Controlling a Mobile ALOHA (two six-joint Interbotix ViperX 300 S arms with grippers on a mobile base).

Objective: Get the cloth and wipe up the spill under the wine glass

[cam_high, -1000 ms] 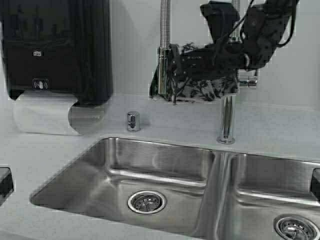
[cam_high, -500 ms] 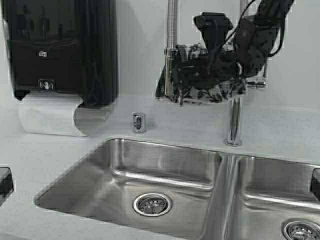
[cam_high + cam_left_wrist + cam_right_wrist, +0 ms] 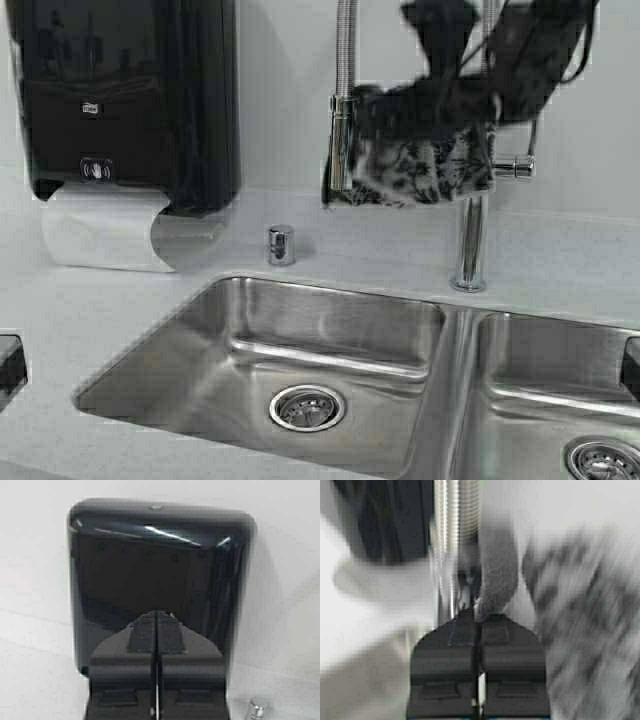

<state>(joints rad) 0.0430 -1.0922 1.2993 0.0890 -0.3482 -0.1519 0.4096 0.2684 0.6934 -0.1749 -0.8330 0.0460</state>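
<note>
The cloth hangs up at the tap, well above the worktop, a floppy light grey-white towel with a dark leaf and flower print. It drapes in loose folds, its lower edge hanging free just above the worktop behind the sink. The right hand pinches a fold of it, fingers closed tight. The wine glass is nowhere in shot.

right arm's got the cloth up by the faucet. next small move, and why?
Probably pull the cloth up and away from the faucet. The right gripper is shut on a fold of it, but the cloth hangs against the faucet's hose and neck, so it looks not yet free. The wine glass is not in view. The left gripper is shut, facing the towel dispenser.
</note>
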